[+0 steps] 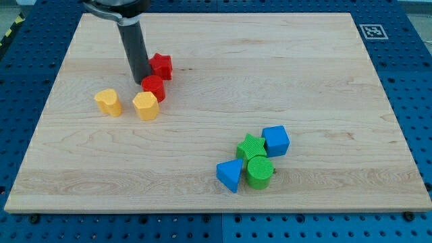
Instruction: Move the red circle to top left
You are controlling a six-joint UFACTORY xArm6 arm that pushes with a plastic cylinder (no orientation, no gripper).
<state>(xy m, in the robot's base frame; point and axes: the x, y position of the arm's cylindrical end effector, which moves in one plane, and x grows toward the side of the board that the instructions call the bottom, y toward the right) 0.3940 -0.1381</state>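
Observation:
The red circle (154, 88) stands on the wooden board (270, 81), left of centre in the upper half. The red star (161, 66) sits just above it, touching or nearly so. My tip (139, 80) is at the red circle's upper left edge, right against it and left of the red star. The rod rises from there to the view's top.
A yellow hexagon block (146, 106) touches the red circle from below. A yellow rounded block (108, 102) lies further left. At the lower right, a blue cube (275, 140), green star (251, 146), green cylinder (259, 171) and blue triangle (229, 175) cluster together.

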